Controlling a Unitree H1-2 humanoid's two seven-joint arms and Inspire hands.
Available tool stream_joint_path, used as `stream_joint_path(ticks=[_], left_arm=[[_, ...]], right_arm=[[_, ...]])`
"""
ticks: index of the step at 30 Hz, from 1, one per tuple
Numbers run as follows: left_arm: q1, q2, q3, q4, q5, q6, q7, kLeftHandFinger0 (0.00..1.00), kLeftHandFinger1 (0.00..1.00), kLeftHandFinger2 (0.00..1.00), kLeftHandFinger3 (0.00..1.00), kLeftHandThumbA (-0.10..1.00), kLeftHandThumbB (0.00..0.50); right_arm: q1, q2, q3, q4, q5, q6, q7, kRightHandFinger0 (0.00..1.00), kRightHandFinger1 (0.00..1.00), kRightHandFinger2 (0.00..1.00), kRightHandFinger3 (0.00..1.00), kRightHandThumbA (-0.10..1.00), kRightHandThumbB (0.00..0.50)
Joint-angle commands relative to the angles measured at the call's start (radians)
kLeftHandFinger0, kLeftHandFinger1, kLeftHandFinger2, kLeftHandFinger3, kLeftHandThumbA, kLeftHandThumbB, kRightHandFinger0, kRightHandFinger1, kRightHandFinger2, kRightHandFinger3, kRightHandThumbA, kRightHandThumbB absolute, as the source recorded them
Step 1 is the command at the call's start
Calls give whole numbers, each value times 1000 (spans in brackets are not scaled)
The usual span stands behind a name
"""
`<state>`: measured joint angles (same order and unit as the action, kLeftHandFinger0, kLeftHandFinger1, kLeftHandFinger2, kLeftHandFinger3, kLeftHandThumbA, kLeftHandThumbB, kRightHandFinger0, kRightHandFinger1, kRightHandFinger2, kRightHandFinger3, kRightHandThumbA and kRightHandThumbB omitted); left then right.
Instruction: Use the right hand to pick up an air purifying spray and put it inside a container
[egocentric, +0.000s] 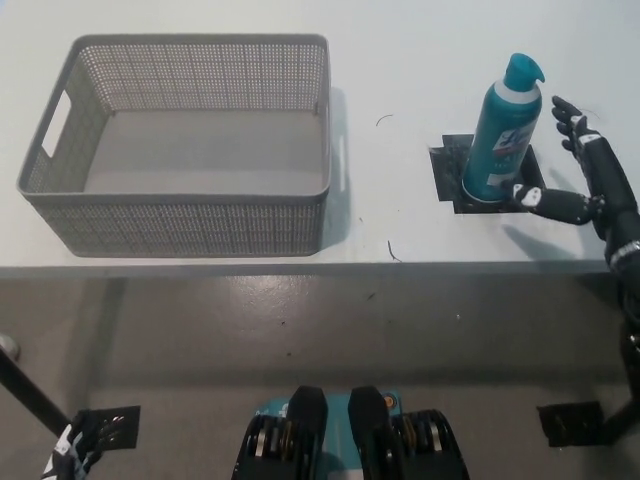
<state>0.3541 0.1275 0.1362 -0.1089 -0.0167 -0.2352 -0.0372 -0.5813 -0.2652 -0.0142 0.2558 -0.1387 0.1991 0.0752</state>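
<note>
- The left robot hand (68, 452) is seen at the bottom left corner, down below the worktop edge and at rest; it is partly cut off by the frame, but it is open.
- The right robot hand (580, 180) is held over the worktop (400, 215) at its right end, fingers spread wide and nothing held; one digit reaches toward the base of the can, and whether it touches cannot be made out.
- The air purifying spray (503, 130), a teal can with a capped nozzle, stands upright on a dark square mat (448, 172), just left of the open hand.
- The task is judged to be at its start: no grasp has been made, and lifting, carrying and placing are all left.
- The container (180, 215), a grey perforated basket, stands well apart at the left with nothing seen inside.
</note>
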Motion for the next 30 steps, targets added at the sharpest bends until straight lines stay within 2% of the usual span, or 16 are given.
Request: stream_joint_path(ticks=[1, 2, 9, 17, 20, 23, 27, 28, 29, 30], left_arm=[[25, 22, 17, -41, 5, -21, 4, 1000, 1000, 1000, 1000, 1000, 448], [28, 21, 17, -43, 1, -20, 2, 1000, 1000, 1000, 1000, 1000, 453], [29, 29, 30, -56, -4, -17, -5, 1000, 1000, 1000, 1000, 1000, 461], [24, 32, 35, -65, 2, -13, -4, 1000, 1000, 1000, 1000, 1000, 385], [26, 33, 33, -77, 10, -5, -4, 1000, 1000, 1000, 1000, 1000, 327], [24, 31, 32, -72, 8, -20, -3, 1000, 1000, 1000, 1000, 1000, 351], [24, 39, 29, -73, 11, -5, -9, 1000, 1000, 1000, 1000, 1000, 351], [23, 36, 26, -75, 14, -6, -8, 1000, 1000, 1000, 1000, 1000, 347], [21, 36, 25, -75, 12, -14, -9, 1000, 1000, 1000, 1000, 1000, 329], [20, 36, 25, -72, 13, -24, -8, 1000, 1000, 1000, 1000, 1000, 314]], right_arm=[[-114, 14, -16, 92, 46, -62, 4, 1000, 1000, 1000, 1000, 945, 500], [-133, 17, -14, 113, 40, -53, -4, 1000, 1000, 1000, 1000, 999, 500], [-258, 31, 0, 313, 22, -131, -26, 1000, 1000, 1000, 1000, 1000, 500], [-341, 37, -31, 468, 62, -165, -17, 1000, 1000, 1000, 1000, 1000, 500], [-371, 43, -44, 504, 79, -160, -16, 1000, 1000, 1000, 1000, 1000, 500], [-390, 55, -65, 537, 103, -169, -23, 1000, 1000, 1000, 1000, 999, 500], [-401, 74, -86, 594, 112, -192, -54, 1000, 1000, 1000, 1000, 987, 500], [-397, 78, -88, 593, 102, -197, -80, 1000, 1000, 1000, 1000, 929, 500], [-392, 90, -107, 592, 117, -222, -101, 1000, 1000, 1000, 1000, 720, 500], [-378, 106, -120, 578, 113, -255, -150, 1000, 1000, 1000, 1000, 520, 453]])
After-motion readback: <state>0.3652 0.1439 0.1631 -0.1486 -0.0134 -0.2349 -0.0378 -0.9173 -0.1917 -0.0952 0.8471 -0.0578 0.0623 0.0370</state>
